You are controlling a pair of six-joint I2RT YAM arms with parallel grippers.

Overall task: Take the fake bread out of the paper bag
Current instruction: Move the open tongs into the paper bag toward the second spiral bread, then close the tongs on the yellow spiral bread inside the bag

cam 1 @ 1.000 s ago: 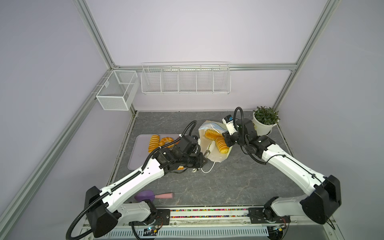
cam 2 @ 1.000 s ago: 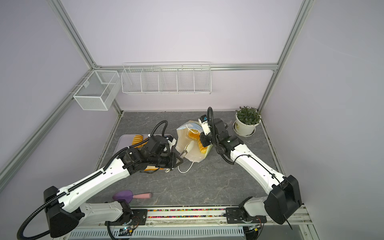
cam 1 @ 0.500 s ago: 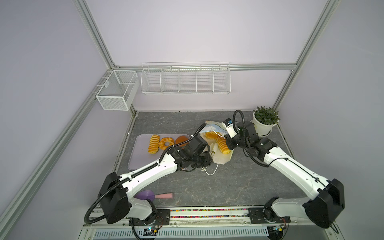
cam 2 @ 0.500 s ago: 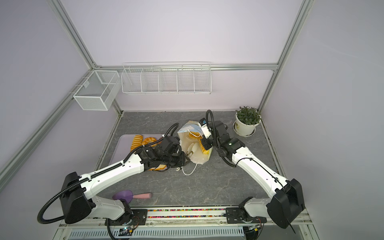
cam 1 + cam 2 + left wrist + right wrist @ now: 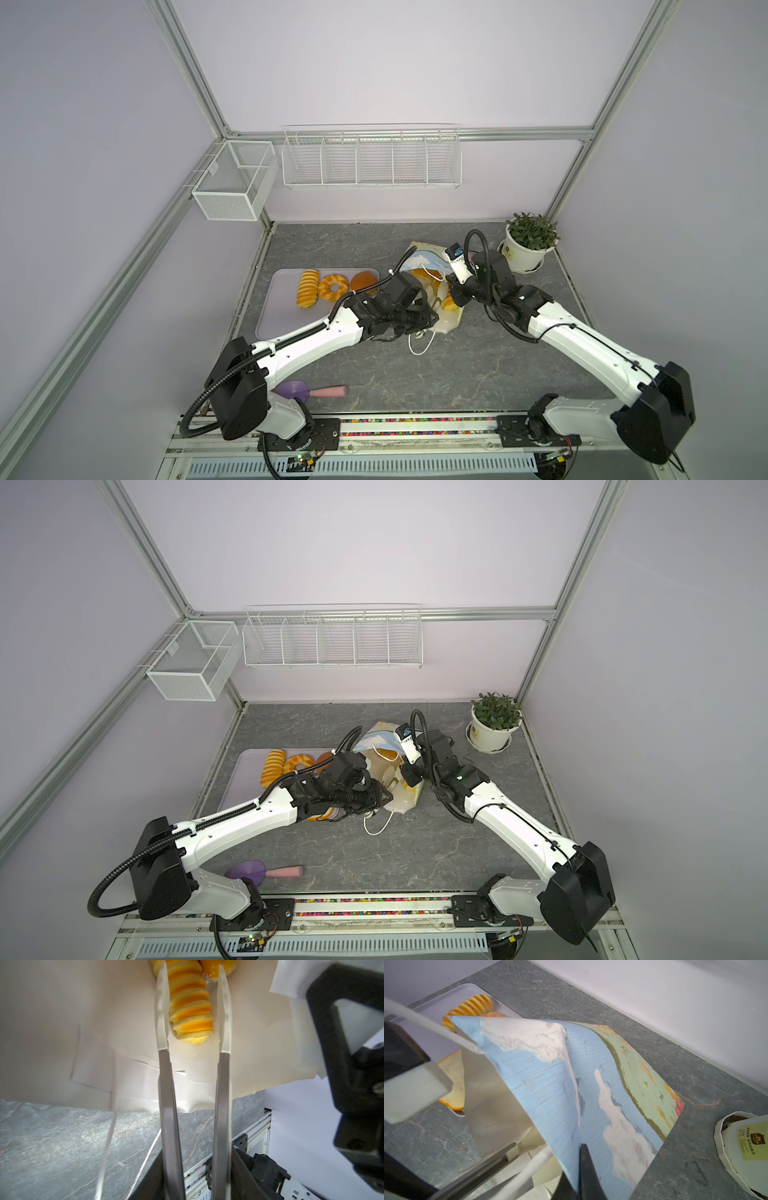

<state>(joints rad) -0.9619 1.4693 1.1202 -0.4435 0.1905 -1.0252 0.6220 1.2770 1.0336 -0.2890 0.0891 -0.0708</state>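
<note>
The paper bag (image 5: 427, 261) lies sideways, its inside largely hidden from above; the right gripper (image 5: 581, 1147) clamps its upper wall. The left gripper (image 5: 192, 968), earlier outside it, now reaches inside, jaws apart astride a ridged loaf (image 5: 191, 1007), perhaps touching.

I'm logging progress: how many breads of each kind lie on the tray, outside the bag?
Ridged loaf: 1
Ring: 1
Round bun: 1
Toast slice: 1
Total on the tray, outside the bag: 4
</note>
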